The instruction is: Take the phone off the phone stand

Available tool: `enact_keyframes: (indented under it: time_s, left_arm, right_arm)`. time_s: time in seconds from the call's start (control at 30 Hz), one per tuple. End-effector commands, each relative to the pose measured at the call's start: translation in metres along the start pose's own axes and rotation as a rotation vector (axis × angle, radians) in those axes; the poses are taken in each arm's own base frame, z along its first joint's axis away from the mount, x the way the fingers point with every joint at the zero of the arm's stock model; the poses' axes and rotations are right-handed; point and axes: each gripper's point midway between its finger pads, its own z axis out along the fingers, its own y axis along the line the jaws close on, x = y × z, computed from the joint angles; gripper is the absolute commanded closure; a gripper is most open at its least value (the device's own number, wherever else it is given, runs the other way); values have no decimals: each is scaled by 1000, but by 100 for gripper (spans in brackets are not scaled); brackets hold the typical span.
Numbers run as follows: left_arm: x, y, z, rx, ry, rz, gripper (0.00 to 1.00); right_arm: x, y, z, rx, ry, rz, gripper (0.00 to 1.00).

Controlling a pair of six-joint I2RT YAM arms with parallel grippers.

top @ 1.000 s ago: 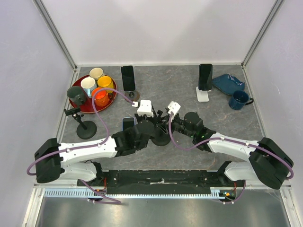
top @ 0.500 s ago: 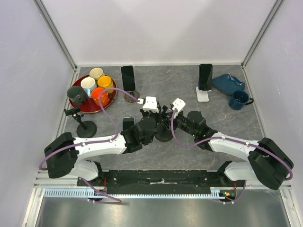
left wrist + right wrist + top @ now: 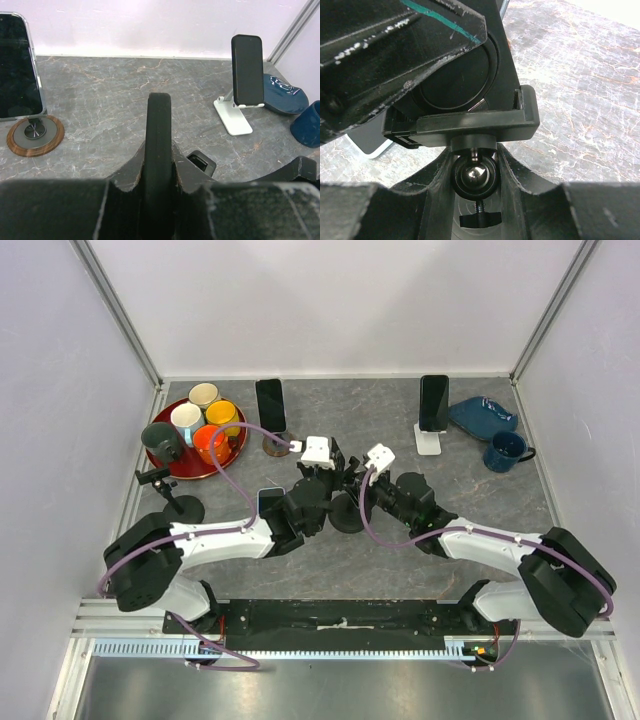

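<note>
You have the left gripper closed tight on the black phone, pinching it across its thin edge. The phone stands upright in the clamp cradle of the black phone stand, near the middle of the tabletop. Your right gripper is clamped on the stand's ball joint just beneath the cradle, one finger on either side. Noted elsewhere: two further phones on stands, one wooden-based and one white, stand well apart at the far edge.
</note>
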Motion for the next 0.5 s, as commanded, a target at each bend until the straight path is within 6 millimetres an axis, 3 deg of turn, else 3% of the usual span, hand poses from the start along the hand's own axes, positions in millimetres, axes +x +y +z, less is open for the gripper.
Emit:
enact_keyframes:
  time_s: [0.0, 0.27, 0.47]
  left_arm:
    - [-68, -16, 19, 42, -196, -207, 98]
    - [-71, -31, 25, 94, -225, -333, 98]
    - [-74, -28, 28, 78, -259, -339, 98]
  right_arm:
    - [1, 15, 5, -68, 9, 12, 100]
    - [4, 19, 7, -79, 16, 15, 100]
    - [3, 20, 8, -84, 14, 16, 100]
